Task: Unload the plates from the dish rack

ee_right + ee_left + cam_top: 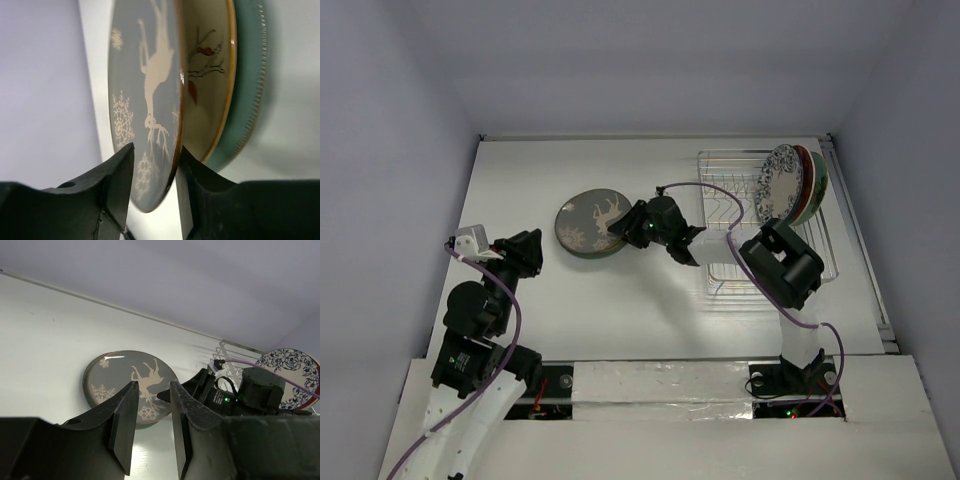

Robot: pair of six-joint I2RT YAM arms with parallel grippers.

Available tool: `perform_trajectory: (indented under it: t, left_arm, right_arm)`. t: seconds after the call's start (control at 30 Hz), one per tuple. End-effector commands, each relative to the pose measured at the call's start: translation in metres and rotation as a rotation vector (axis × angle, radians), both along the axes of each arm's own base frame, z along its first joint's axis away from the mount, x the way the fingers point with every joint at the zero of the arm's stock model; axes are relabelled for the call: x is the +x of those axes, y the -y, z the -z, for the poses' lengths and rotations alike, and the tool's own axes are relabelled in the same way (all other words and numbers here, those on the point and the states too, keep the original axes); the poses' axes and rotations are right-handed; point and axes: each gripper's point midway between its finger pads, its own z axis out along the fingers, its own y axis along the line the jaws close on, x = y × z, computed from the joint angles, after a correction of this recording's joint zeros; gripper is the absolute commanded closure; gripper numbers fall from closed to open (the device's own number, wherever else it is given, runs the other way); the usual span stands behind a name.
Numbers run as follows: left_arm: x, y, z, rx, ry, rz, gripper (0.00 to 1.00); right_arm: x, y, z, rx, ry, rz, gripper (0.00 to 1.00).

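Observation:
The dark patterned plate (588, 225) with a pale deer lies on the table left of the dish rack (725, 190). In the right wrist view this plate (145, 90) leans over a cream plate with an orange rim (210, 85) and a teal plate (248, 85). My right gripper (626, 232) straddles its near rim; one finger (195, 190) touches the underside, the other stands slightly apart. A blue-floral plate (777, 185), a red-rimmed plate (803, 185) and a pale green plate (818, 185) stand in the rack's right end. My left gripper (527, 248) is open and empty, left of the stack.
The rack's left slots hold nothing. The right arm's elbow (782, 265) hangs over the rack's near part. White walls close the table at back and sides. In the left wrist view the right gripper (200, 387) sits beside the deer plate (127, 385).

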Motion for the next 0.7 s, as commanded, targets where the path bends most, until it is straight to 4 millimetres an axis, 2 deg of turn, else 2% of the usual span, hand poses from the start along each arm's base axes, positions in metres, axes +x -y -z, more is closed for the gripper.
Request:
perform_trajectory:
  t: [0.0, 0.03, 0.1, 0.13, 0.33, 0.4, 0.67]
  left_arm:
    - [-0.002, 0.001, -0.009, -0.017, 0.041, 0.009, 0.71]
    - [-0.001, 0.001, -0.008, -0.017, 0.04, 0.009, 0.71]
    - [-0.002, 0.001, -0.009, -0.018, 0.042, 0.009, 0.71]
    - [-0.001, 0.001, -0.009, -0.017, 0.041, 0.009, 0.71]
    - [-0.003, 0.001, -0.01, -0.018, 0.047, 0.009, 0.71]
    - [-0.004, 0.001, -0.011, -0.022, 0.052, 0.009, 0.71]
    - [-0.006, -0.001, -0.014, -0.025, 0.066, 0.009, 0.71]
  right_arm:
    - [0.0, -0.01, -0.028, 0.014, 0.089, -0.04, 0.55]
    - [-0.003, -0.007, -0.019, -0.03, 0.067, -0.049, 0.51]
    - [-0.002, -0.007, -0.021, -0.066, 0.084, -0.066, 0.5]
    - [-0.005, -0.004, -0.017, -0.091, 0.074, -0.071, 0.44]
    - [-0.01, 0.009, -0.005, -0.216, 0.073, -0.101, 0.31]
    - [-0.011, 0.011, -0.001, -0.232, 0.07, -0.107, 0.23]
    - [-0.027, 0.018, 0.012, -0.306, 0.059, -0.193, 0.16]
